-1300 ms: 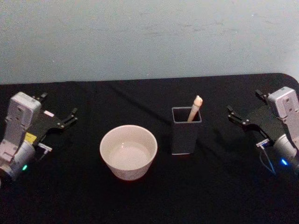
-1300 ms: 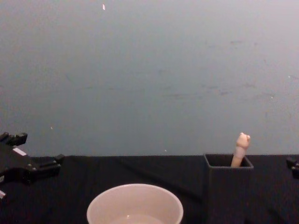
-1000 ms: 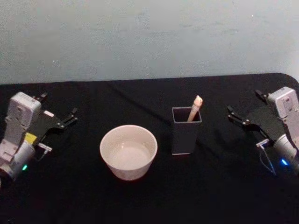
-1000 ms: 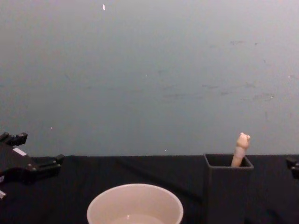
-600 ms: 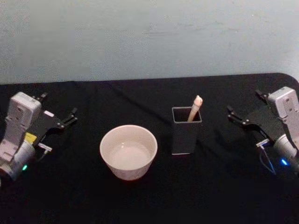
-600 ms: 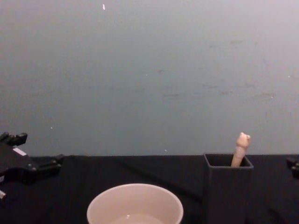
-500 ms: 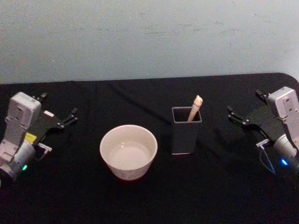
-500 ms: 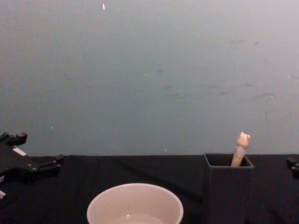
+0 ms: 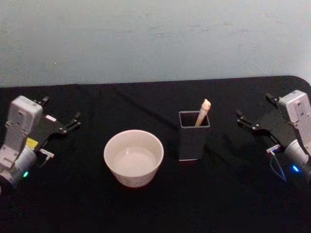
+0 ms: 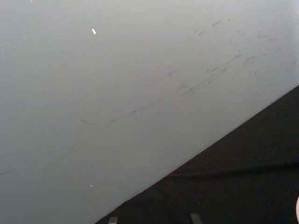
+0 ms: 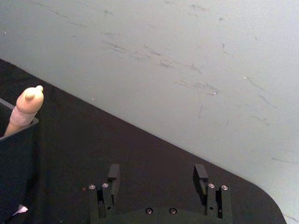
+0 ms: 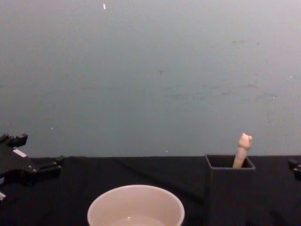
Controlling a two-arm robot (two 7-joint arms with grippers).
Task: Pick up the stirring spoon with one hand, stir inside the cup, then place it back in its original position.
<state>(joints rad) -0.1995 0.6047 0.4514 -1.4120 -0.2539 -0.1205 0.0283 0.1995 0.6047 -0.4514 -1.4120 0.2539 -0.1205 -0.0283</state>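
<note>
Nothing has shifted since the earlier frames; the stirring spoon [image 9: 203, 111] stands handle-up in the dark holder [image 9: 193, 143], right of the cup [image 9: 132, 178]; left pincer [image 9: 60, 109] and right pincer [image 9: 253, 105] rest spread, empty, at the surface's [image 9: 146, 211] sides; the spoon looks light, stiff and slim; its beige handle below the knob seems the best hold.

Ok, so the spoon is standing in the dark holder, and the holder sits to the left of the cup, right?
No. The stirring spoon does stand in the dark holder, but the holder sits to the right of the cup, as the head view shows.
</note>
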